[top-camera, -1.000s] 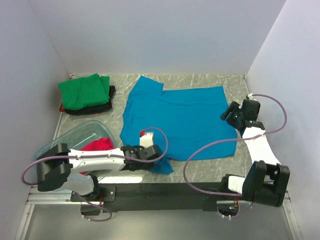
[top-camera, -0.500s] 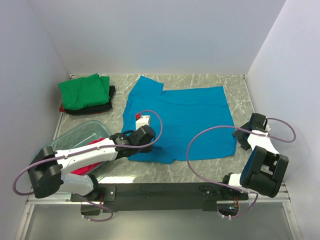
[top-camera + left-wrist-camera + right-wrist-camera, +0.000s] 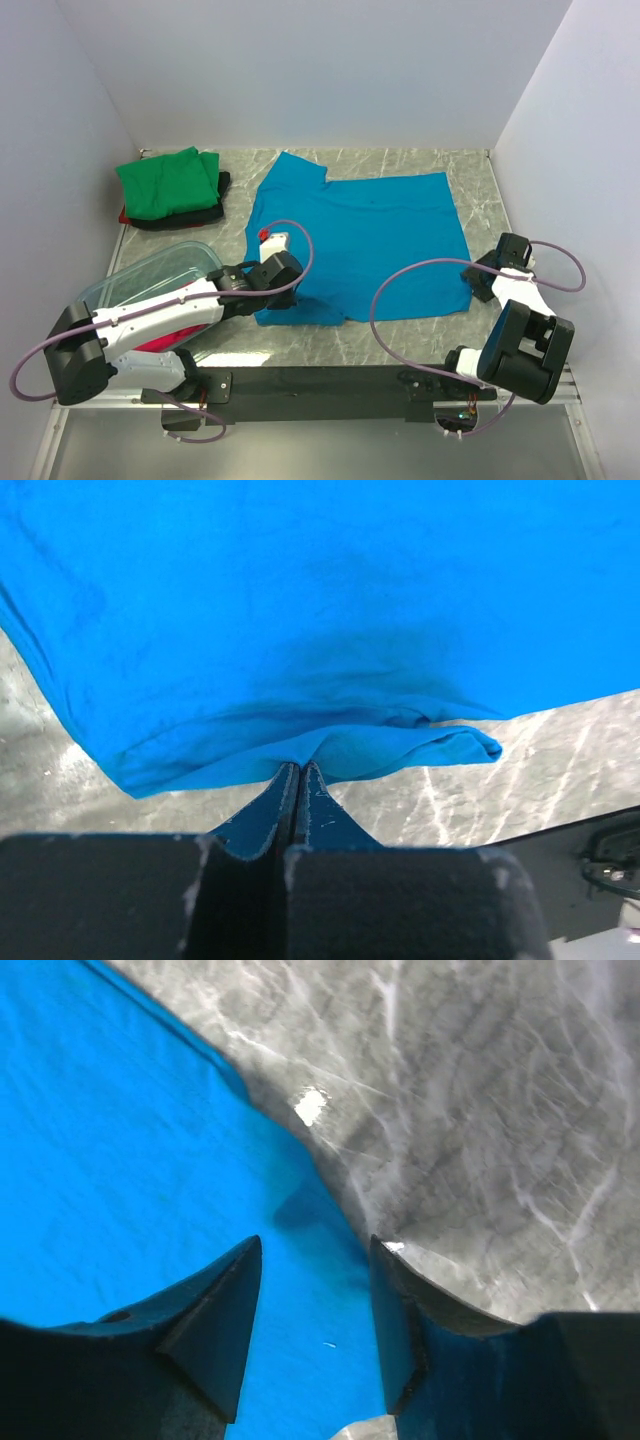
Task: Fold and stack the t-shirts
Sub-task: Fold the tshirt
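Two arms work on one blue t-shirt (image 3: 370, 235), which lies spread flat on the marble table (image 3: 400, 335) in the middle of the top view. The left gripper (image 3: 297, 772) is at the lower left corner of this shirt. Its fingers are pressed together with the hem pinched between them, and the cloth bunches into a small fold just beside the tips. The right gripper (image 3: 315, 1260) is at the lower right corner of the shirt. Its fingers stand apart, one over the blue cloth and the other over the bare table at the cloth's edge, and nothing is held between them. In the upper left a folded green t-shirt (image 3: 165, 182) lies on a black t-shirt (image 3: 205, 215). In the lower left a clear plastic bin (image 3: 150, 268) holds a magenta-red t-shirt (image 3: 165, 340), partly hidden by the left arm.
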`<state>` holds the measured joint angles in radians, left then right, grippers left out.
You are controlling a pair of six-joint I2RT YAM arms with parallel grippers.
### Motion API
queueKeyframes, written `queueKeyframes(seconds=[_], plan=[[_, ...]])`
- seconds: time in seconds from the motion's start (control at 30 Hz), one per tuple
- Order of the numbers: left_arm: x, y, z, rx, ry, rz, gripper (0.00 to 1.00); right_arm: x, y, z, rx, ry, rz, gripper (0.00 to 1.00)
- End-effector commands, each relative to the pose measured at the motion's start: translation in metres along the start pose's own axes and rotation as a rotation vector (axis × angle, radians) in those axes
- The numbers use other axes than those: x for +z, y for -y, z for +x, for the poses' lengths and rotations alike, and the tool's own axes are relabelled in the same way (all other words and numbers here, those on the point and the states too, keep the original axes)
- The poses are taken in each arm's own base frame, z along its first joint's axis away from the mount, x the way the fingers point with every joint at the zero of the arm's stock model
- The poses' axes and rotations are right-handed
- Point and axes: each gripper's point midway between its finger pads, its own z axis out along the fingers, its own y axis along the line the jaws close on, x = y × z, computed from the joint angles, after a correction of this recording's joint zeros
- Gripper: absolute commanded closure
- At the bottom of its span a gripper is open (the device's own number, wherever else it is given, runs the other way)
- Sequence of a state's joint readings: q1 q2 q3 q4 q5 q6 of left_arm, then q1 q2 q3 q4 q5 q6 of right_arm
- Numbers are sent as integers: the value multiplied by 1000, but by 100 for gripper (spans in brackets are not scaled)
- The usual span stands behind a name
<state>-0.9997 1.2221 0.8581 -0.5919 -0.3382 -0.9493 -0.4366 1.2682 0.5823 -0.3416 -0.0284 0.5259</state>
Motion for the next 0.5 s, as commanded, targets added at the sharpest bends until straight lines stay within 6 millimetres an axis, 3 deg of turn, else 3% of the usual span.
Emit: queueKeyframes(seconds=[0.0, 0.17, 0.27, 0.47], plan=[[-11, 8, -14, -63, 35, 19, 99, -2, -11, -13, -10, 45, -52, 53], [-14, 1, -17, -51, 38, -27, 99, 1, -16, -8, -20, 15, -84, 77], [-16, 3, -20, -56, 45, -16, 100, -2, -19, -11, -30, 25, -98, 100], [-13, 7, -23, -35, 57, 4, 99, -16, -24, -29, -62, 96, -102, 100]])
